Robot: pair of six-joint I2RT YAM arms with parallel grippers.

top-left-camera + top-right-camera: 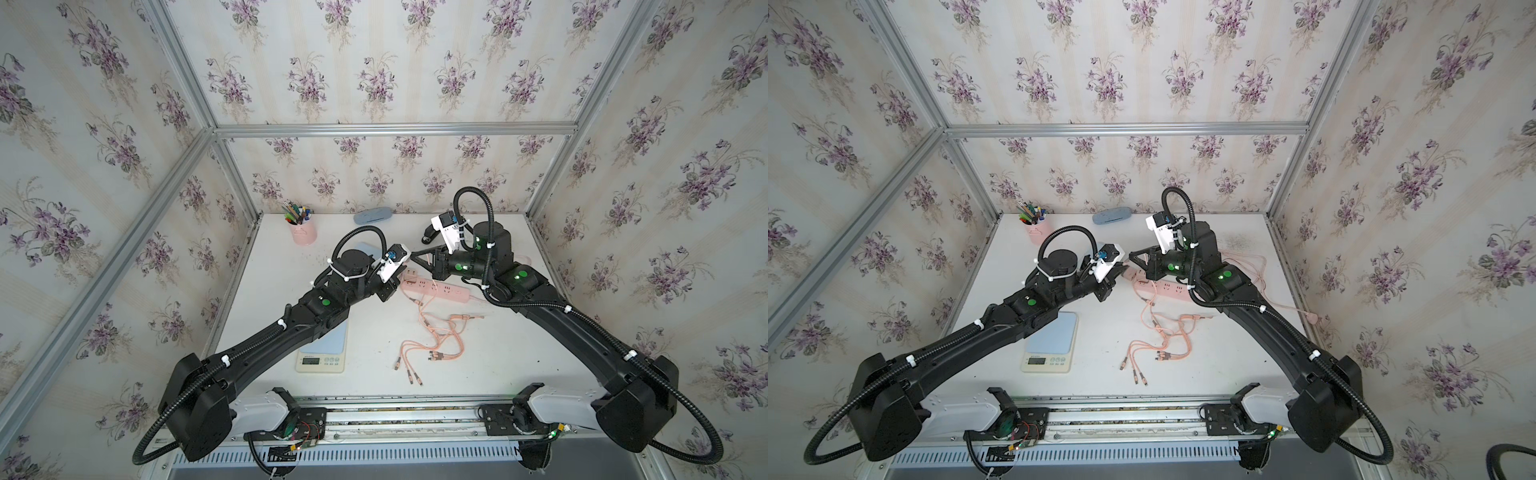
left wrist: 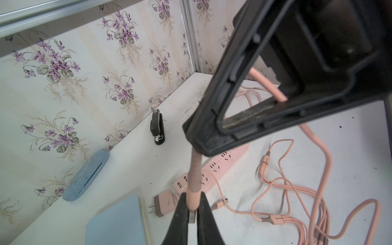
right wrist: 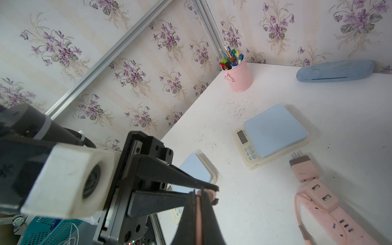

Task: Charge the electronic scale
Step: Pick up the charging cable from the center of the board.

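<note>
Two electronic scales with pale blue tops lie on the white table. One is near the front [image 1: 328, 345] [image 1: 1054, 336]. The other sits further back beside the pink adapter [image 3: 273, 129] [image 2: 118, 222], mostly under my left arm in both top views. Above the pink power strip [image 1: 436, 291] [image 2: 224, 157] my two grippers meet. My left gripper [image 2: 192, 203] [image 1: 402, 274] is shut on the pink cable's plug end [image 2: 194, 180], whose metal tip shows between the fingers. My right gripper [image 3: 199, 194] [image 1: 413, 257] is shut on the same cable a short way along.
A pink adapter [image 2: 164, 202] lies at the strip's end. A bundle of pink multi-head cables [image 1: 436, 340] sprawls mid-table. At the back stand a pink pen cup [image 1: 303, 232], a blue case [image 1: 372, 215] and a black stapler [image 2: 157, 131].
</note>
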